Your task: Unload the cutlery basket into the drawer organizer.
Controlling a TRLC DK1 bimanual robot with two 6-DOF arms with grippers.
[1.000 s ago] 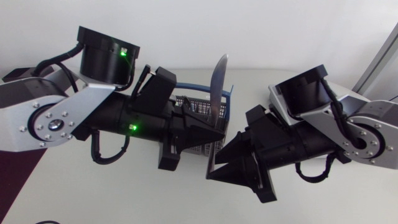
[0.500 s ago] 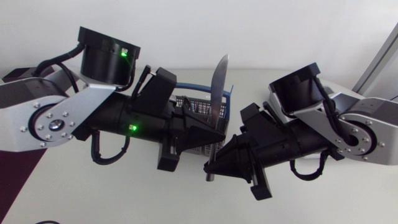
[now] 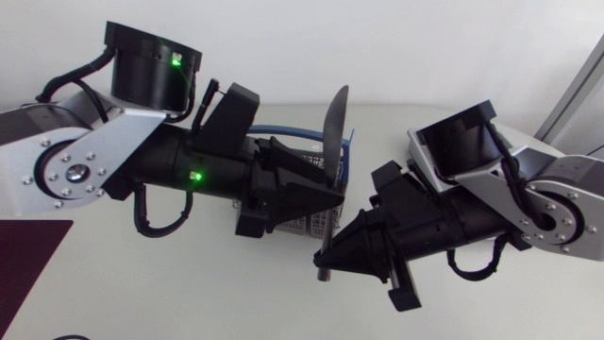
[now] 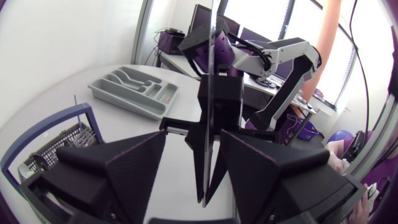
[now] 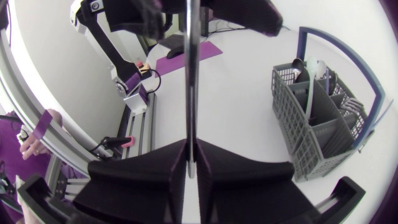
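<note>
A table knife (image 3: 333, 118) stands upright above the grey mesh cutlery basket (image 3: 316, 225), blade up. My right gripper (image 3: 328, 260) is shut on its handle low down; in the right wrist view the fingers (image 5: 155, 171) press the knife (image 5: 189, 74) from both sides. My left gripper (image 3: 326, 194) stands open around the knife (image 4: 208, 124), its fingers (image 4: 140, 158) apart with gaps on both sides. The basket (image 5: 317, 124) holds more cutlery. The grey drawer organizer (image 4: 102, 92) lies beyond the basket (image 4: 56, 146) in the left wrist view.
A purple mat (image 3: 28, 255) lies at the table's front left. The basket's blue handle (image 3: 293, 137) rises behind my left gripper. Both arms crowd the table's middle.
My right gripper has shut on the knife's handle. My left gripper has opened off the knife, and the left arm has lifted slightly.
</note>
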